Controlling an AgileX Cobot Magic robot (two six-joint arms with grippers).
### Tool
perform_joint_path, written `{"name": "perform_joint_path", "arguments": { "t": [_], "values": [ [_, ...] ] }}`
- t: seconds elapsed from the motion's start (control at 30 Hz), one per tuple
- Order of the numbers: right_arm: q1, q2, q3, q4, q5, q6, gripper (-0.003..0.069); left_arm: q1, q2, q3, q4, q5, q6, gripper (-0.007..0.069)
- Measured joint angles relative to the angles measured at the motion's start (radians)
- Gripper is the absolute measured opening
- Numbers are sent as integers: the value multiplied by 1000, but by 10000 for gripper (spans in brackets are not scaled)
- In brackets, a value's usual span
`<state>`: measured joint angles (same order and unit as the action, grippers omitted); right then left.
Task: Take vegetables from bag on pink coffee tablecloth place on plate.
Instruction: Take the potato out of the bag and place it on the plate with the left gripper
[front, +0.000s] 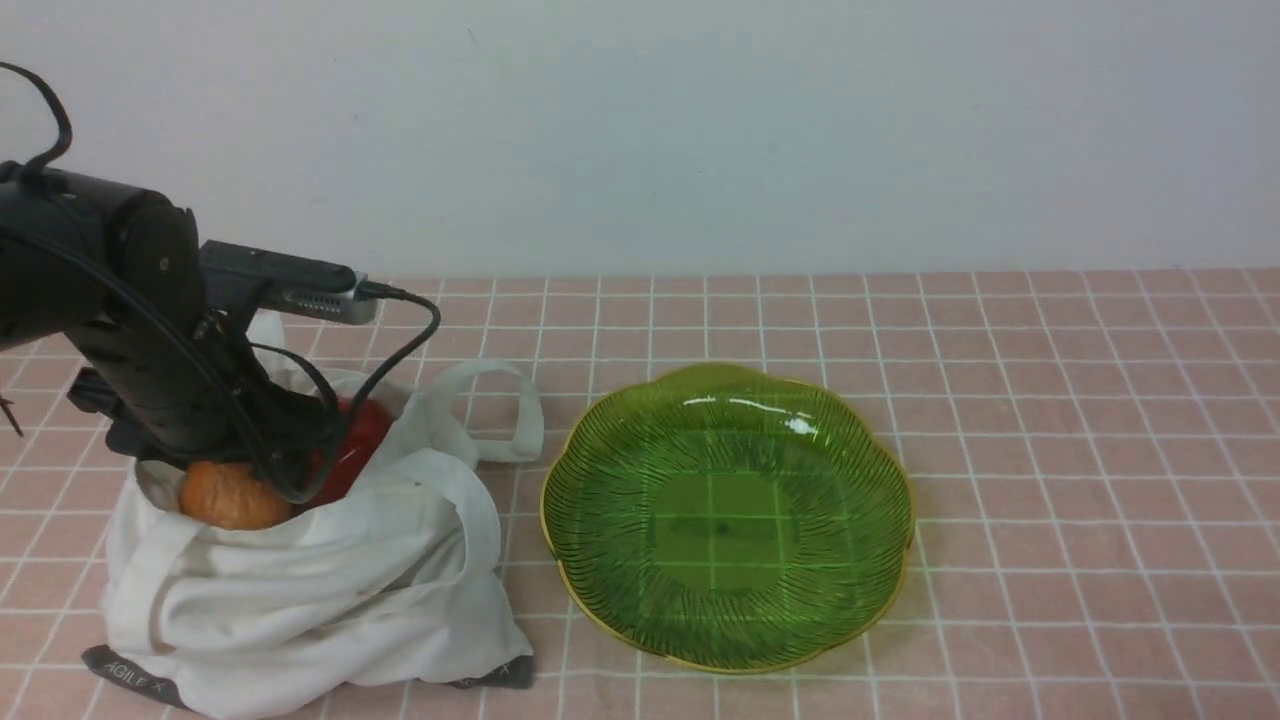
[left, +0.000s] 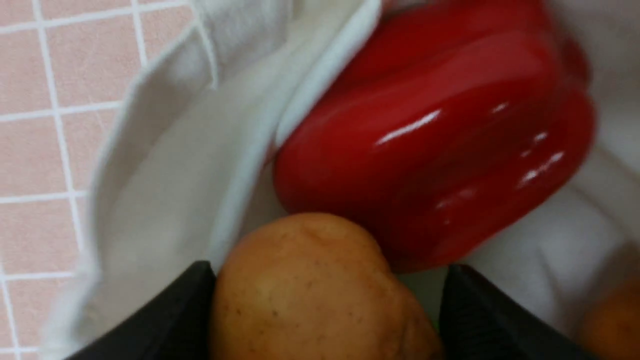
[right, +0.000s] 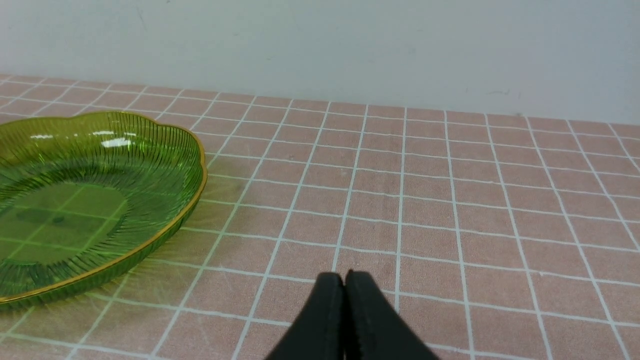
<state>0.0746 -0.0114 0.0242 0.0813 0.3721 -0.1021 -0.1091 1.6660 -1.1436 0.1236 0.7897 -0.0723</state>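
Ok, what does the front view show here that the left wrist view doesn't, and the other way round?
Only the front view: the plate, empty, the grey label on the bag, and the left arm reaching into it. Only the left wrist view: the left gripper, jaws apart either side of the potato, gripping it. Both: potato, red pepper, bag and pink tablecloth.

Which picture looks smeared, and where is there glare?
Left wrist view: glossy red bell pepper blurred, streaked with white glints; front view: sharp, bright glare spot on the translucent green plastic plate; right wrist view: sharp, same plate glinting.
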Motion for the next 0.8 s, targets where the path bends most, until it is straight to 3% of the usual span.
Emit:
{"name": "perform_joint_path", "arguments": {
  "t": [0.23, 0.53, 0.7, 0.8],
  "values": [
    [0, 0, 0, 0, 0, 0, -15, -51, -152, -73, -4, -15, 2, 509],
    [0, 0, 0, 0, 0, 0, -15, -273, -208, -150, 15, -109, 0, 509],
    [0, 0, 0, 0, 0, 0, -15, -280, -159, -150, 204, 7, -107, 509],
    [0, 0, 0, 0, 0, 0, -15, -223, -143, -146, 386, 124, -244, 509]
  ]
}}
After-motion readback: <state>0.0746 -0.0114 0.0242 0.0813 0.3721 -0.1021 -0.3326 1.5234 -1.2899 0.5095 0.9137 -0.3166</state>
